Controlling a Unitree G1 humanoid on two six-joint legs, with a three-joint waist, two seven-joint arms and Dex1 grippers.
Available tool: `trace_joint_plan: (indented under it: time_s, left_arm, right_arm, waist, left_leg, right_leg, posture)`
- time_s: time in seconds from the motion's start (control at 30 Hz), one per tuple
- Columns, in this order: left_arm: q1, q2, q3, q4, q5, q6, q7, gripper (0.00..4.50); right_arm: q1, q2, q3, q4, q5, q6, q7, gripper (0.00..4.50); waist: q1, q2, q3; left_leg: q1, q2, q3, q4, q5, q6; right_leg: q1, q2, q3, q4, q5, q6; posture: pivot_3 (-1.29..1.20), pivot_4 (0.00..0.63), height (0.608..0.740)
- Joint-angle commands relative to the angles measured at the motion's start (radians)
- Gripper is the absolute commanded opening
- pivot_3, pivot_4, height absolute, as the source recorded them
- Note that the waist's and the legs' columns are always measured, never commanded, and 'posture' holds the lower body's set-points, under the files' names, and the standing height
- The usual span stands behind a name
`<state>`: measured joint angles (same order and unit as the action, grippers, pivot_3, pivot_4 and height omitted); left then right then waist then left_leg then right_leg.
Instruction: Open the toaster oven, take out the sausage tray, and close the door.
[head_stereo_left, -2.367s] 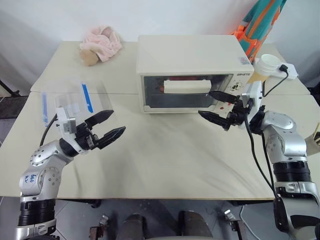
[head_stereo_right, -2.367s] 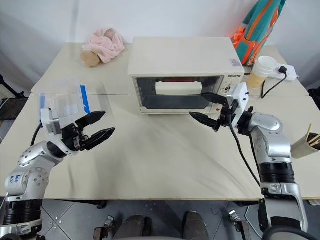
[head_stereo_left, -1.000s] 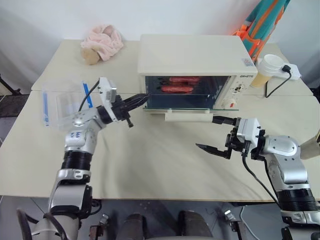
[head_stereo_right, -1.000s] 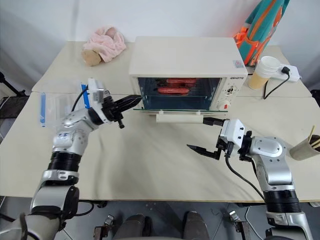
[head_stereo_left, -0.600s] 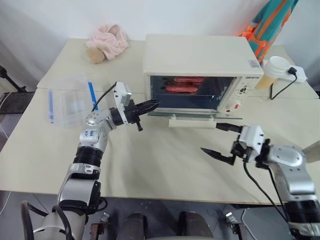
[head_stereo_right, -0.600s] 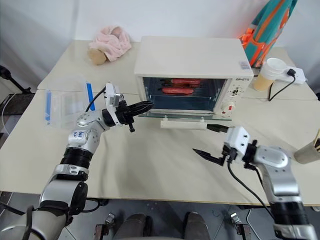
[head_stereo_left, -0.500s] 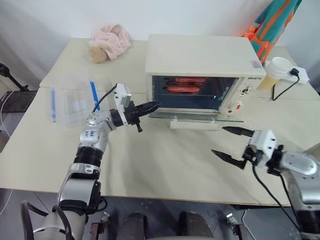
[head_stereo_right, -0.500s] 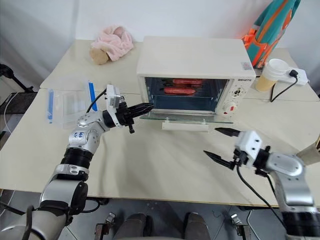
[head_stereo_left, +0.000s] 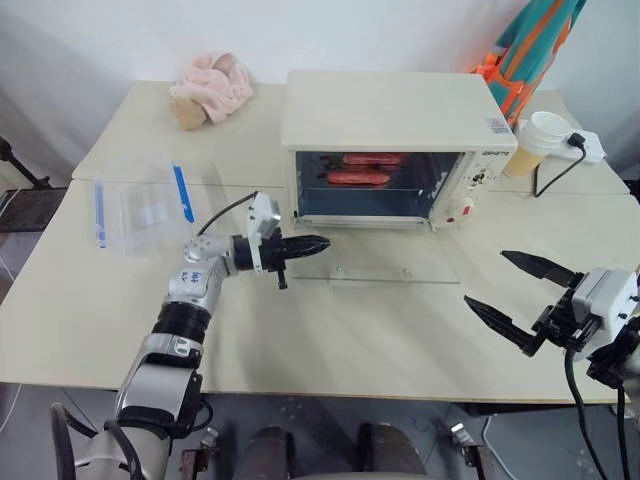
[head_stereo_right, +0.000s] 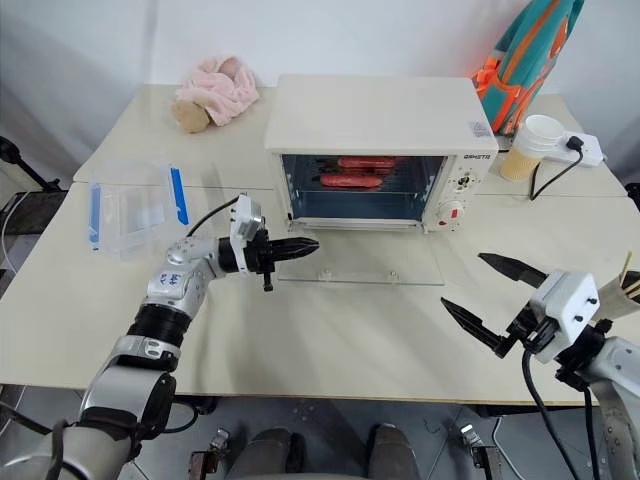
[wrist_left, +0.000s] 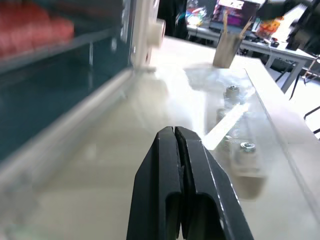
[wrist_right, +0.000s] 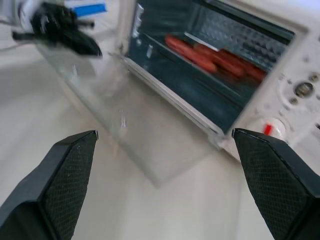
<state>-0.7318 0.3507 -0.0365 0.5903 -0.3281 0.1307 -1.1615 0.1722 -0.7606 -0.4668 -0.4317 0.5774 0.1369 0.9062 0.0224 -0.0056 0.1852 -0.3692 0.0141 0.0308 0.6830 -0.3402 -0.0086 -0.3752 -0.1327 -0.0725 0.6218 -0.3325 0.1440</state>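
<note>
Left gripper (head_stereo_left: 318, 241) fingers pressed together, tip at the left edge of the door (head_stereo_left: 372, 268), which we see folded flat onto the table (head_stereo_left: 330, 340). Right gripper (head_stereo_left: 515, 290) spread wide, well apart from the toaster oven (head_stereo_left: 395, 115). Sausage tray (head_stereo_left: 360, 172) inside oven

A pale beige counter (head_stereo_left: 330, 350) of joined tabletops fills the middle; a plain white wall (head_stereo_left: 120, 40) rises at 12 o'clock, grey floor (head_stereo_left: 330, 440) shows at 6 o'clock.

Bright, even light with soft shadows; both wrist views are motion-blurred, and glare sheens the door (wrist_left: 235, 115).
</note>
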Motion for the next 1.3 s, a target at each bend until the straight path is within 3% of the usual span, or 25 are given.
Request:
trace_joint_plan:
  time_s: [0.03, 0.2, 0.37, 0.47, 0.57, 0.63, 0.77, 0.87, 1.03, 1.3]
  left_arm:
    - [0.027, 0.018, 0.016, -0.075, 0.000, 0.004, 0.014, 0.04]
    - [0.084, 0.026, -0.001, -0.137, 0.027, 0.004, 0.047, 0.04]
    - [0.151, 0.027, 0.010, -0.222, 0.001, 0.010, 0.046, 0.04]
    - [0.188, 0.042, 0.041, -0.287, -0.022, 0.010, 0.048, 0.04]
    - [0.228, 0.065, 0.095, -0.349, -0.067, 0.024, 0.055, 0.04]
    - [0.265, 0.086, 0.132, -0.397, -0.106, 0.049, 0.057, 0.04]
    - [0.344, 0.137, 0.178, -0.483, -0.176, 0.109, 0.034, 0.04]
    - [0.413, 0.182, 0.210, -0.543, -0.196, 0.118, 0.029, 0.61]
    - [0.496, 0.189, 0.313, -0.622, -0.222, 0.064, 0.104, 2.12]
    - [0.557, 0.154, 0.322, -0.698, -0.231, 0.072, 0.194, 4.48]
  right_arm:
    - [-0.104, -0.021, 0.052, -0.027, -0.049, 0.000, -0.041, 4.50]
    - [-0.297, 0.024, 0.222, -0.032, -0.227, 0.152, -0.278, 4.50]
    - [-0.493, 0.260, 0.293, -0.007, 0.019, 0.460, -0.446, 4.50]
    - [-0.549, 0.252, 0.409, 0.062, -0.164, 0.381, -0.438, 4.50]
    - [-0.592, 0.123, 0.582, 0.184, -0.539, 0.117, -0.483, 4.50]
    - [-0.641, 0.104, 0.642, 0.274, -0.695, 0.005, -0.563, 4.50]
    - [-0.725, 0.139, 0.710, 0.393, -0.858, -0.058, -0.642, 4.50]
    - [-0.785, 0.169, 0.745, 0.485, -0.950, -0.132, -0.692, 4.50]
    - [-0.872, 0.210, 0.809, 0.640, -1.085, -0.196, -0.745, 4.50]
    - [-0.966, 0.285, 0.843, 0.778, -1.209, -0.196, -0.816, 4.50]
  waist:
    - [-0.001, 0.000, 0.000]
    - [0.001, 0.000, 0.000]
    - [-0.002, -0.001, 0.000]
    - [-0.004, 0.000, 0.000]
    - [-0.001, 0.000, 0.000]
    - [-0.003, -0.001, 0.000]
    - [-0.028, -0.001, 0.000]
    - [-0.047, -0.001, 0.000]
    - [-0.053, -0.001, 0.000]
    - [-0.052, 0.000, 0.000]
  left_leg:
    - [0.000, 0.000, 0.000, 0.000, 0.000, 0.000]
    - [0.000, 0.000, 0.000, 0.001, 0.000, 0.000]
    - [-0.001, 0.000, -0.001, 0.000, 0.000, 0.000]
    - [-0.001, 0.000, -0.002, 0.000, 0.000, 0.000]
    - [-0.002, -0.001, -0.002, 0.000, 0.000, 0.000]
    - [-0.003, -0.001, -0.001, 0.000, 0.000, 0.001]
    - [-0.002, 0.000, 0.000, -0.001, 0.000, 0.000]
    - [-0.002, 0.001, -0.001, -0.001, 0.000, 0.000]
    - [-0.002, 0.001, -0.001, -0.001, 0.000, 0.000]
    - [-0.003, 0.000, -0.003, -0.001, 0.000, -0.001]
  right_leg:
    - [0.000, 0.000, 0.000, 0.000, 0.000, 0.000]
    - [-0.001, 0.000, 0.001, 0.001, 0.000, 0.000]
    - [-0.002, -0.001, 0.000, 0.002, 0.000, 0.000]
    - [-0.002, -0.001, -0.001, 0.003, 0.000, 0.000]
    - [-0.002, -0.001, -0.001, 0.002, 0.000, 0.000]
    - [-0.003, -0.002, 0.000, 0.001, 0.000, 0.000]
    - [-0.004, -0.002, 0.000, 0.003, 0.000, 0.000]
    - [-0.005, -0.001, -0.001, 0.004, 0.000, 0.000]
    - [-0.005, -0.002, 0.000, 0.004, 0.000, 0.000]
    - [-0.004, -0.003, 0.000, 0.004, 0.000, 0.000]
  posture:
    - [0.00, 0.150, 0.740]
    - [0.00, 0.150, 0.740]
    - [0.00, 0.150, 0.740]
    - [0.00, 0.150, 0.740]
    - [0.00, 0.150, 0.740]
    - [0.00, 0.150, 0.740]
    - [0.00, 0.150, 0.740]
    - [0.00, 0.150, 0.740]
    - [0.00, 0.150, 0.740]
    - [0.00, 0.150, 0.740]
